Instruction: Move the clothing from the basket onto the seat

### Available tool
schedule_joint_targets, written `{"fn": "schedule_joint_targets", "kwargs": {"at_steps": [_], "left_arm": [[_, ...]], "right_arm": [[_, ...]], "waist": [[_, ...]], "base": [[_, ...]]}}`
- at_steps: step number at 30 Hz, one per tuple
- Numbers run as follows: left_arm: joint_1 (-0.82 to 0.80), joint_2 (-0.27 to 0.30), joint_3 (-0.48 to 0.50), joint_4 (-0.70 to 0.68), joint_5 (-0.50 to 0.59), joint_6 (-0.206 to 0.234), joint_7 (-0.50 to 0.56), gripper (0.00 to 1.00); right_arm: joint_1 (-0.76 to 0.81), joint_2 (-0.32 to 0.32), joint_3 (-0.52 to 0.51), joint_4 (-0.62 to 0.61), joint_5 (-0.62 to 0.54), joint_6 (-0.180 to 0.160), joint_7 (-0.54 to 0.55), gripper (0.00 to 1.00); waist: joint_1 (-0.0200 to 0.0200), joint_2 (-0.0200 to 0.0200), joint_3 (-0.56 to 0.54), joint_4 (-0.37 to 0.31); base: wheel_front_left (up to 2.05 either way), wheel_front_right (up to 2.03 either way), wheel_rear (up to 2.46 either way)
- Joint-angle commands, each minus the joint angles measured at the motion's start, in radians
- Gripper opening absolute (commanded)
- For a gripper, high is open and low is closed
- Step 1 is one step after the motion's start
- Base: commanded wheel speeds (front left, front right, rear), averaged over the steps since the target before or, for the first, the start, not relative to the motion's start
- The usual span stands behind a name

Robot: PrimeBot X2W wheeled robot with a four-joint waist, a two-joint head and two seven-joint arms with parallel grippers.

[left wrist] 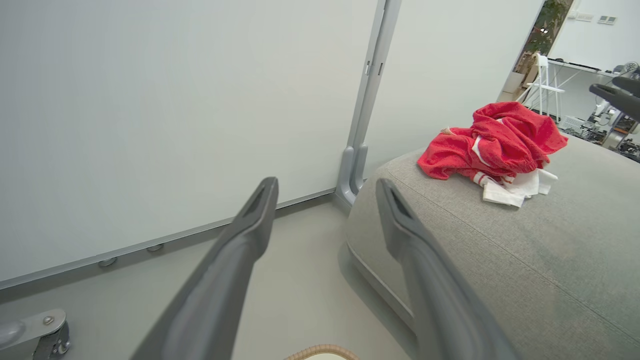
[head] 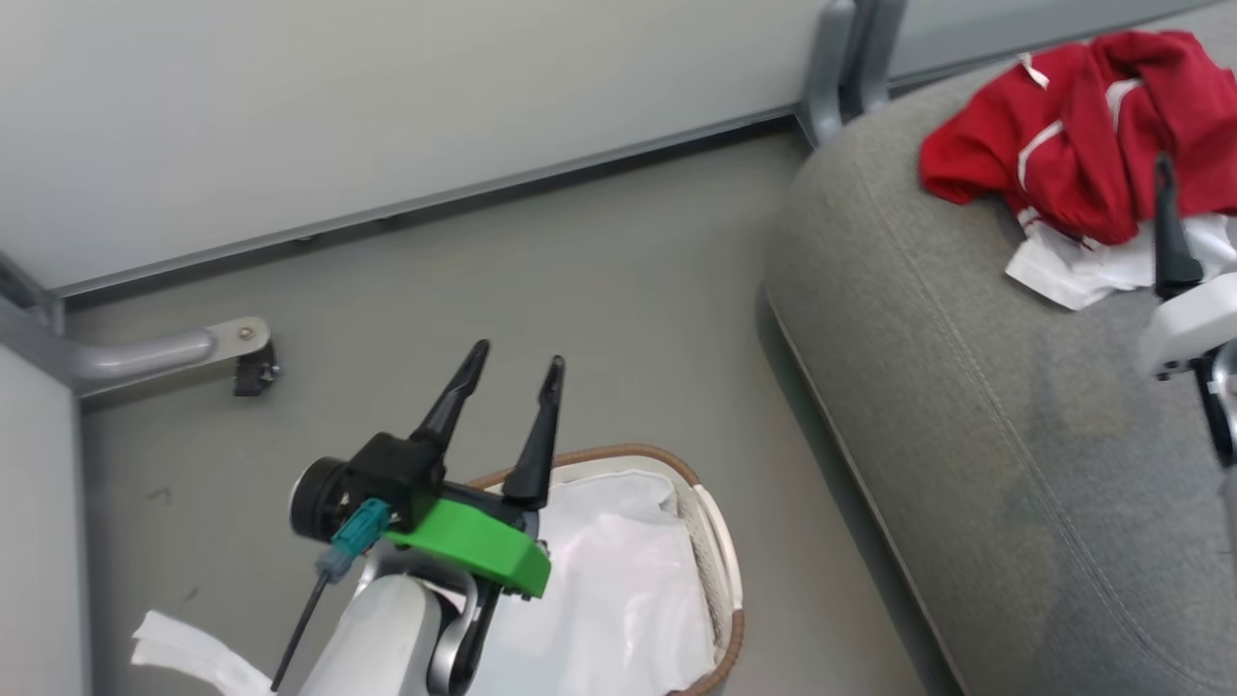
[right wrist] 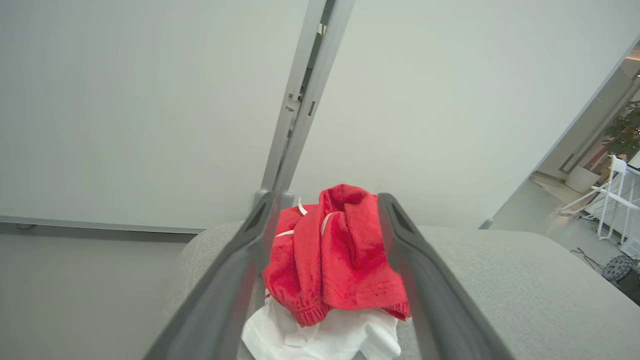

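Red clothing (head: 1082,126) tops the seat (head: 966,435); wide left pincer (head: 518,355) overlaps the cut-off basket (head: 628,452), right pincer (right wrist: 327,197) wide too.

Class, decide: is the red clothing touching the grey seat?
Touching. The left wrist view shows the red clothing heaped on the grey seat, white hem flat against it.

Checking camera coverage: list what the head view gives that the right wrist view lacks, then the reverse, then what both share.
Head view: the small oval white perforated plastic basket with a brown woven rim, no red visible on its white cloth lining, and the open, empty left pincer.
Right wrist view: a white folding chair and a potted plant at far right.
Both: the soft red clothing with white hems heaped on the large grey woven-fabric seat, and the open right pincer, gripping nothing.
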Motion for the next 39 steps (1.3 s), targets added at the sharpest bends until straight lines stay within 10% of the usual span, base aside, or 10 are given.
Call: {"fn": "schedule_joint_targets", "kwargs": {"at_steps": [1,18,39], "left_arm": [[0.025,0.002,0.018,-0.002,-0.006,0.006,0.001,1.0],[0.201,0.001,0.24,-0.005,-0.025,0.073,0.001,1.0],[0.281,0.001,0.21,0.012,-0.056,0.078,0.001,1.0]], "right_arm": [[0.028,0.014,0.013,-0.01,0.009,-0.001,-0.002,1.0],[0.263,0.273,0.084,-0.169,0.11,-0.001,-0.002,1.0],[0.534,0.288,0.141,-0.284,0.246,-0.001,-0.002,1.0]], "waist": [[0.0001,0.0,-0.08,0.084],[0.0001,0.0,-0.136,0.208],[0.0001,0.0,-0.17,0.23]], "base": [[0.0,0.0,0.0],[0.0,0.0,0.0],[0.0,0.0,0.0]]}}
